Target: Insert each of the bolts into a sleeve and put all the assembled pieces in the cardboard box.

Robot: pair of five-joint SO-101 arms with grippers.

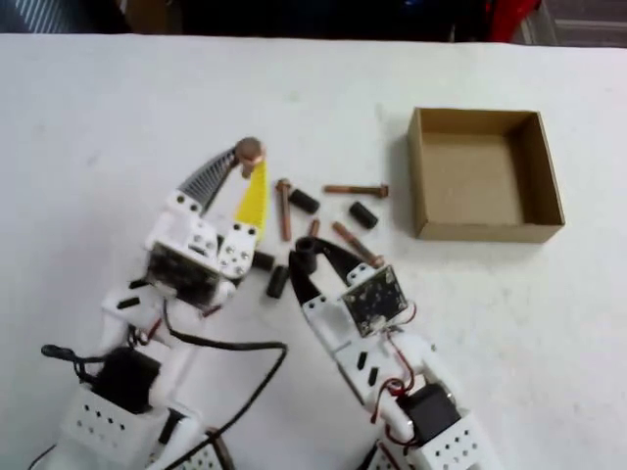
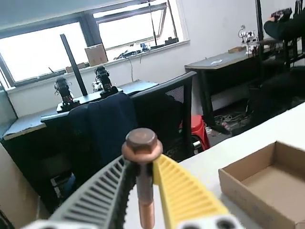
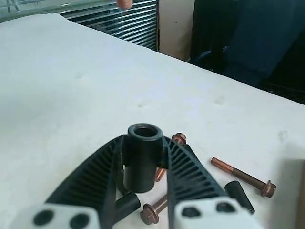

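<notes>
Left tool (image 1: 247,163), one grey ribbed finger and one yellow, is clamped on a copper-coloured flanged steel bolt (image 2: 143,186). The bolt's head sits just above the fingertips and its shank runs down between them.

Right tool (image 1: 306,253), with black ribbed fingers, is closed on a short black cylindrical sleeve (image 3: 141,160). The sleeve's open bore faces the wrist camera. The held bolt and the held sleeve are apart, not touching.

Loose parts lie on the white table (image 1: 118,108) around the right tool:
- Just beyond its tips: a long loose bolt (image 1: 283,209), a shorter one (image 1: 313,228) and a loose black sleeve (image 1: 304,202).
- Beside its fingers, toward the left tool: two more black sleeves (image 1: 278,281).
- Between the right tool and the open brown cardboard box (image 1: 485,231): a slanted bolt (image 1: 353,243), another sleeve (image 1: 363,214) and a bolt lying crosswise (image 1: 356,189).

The box stands to the right of both tools, near these parts but touching none of them.
</notes>
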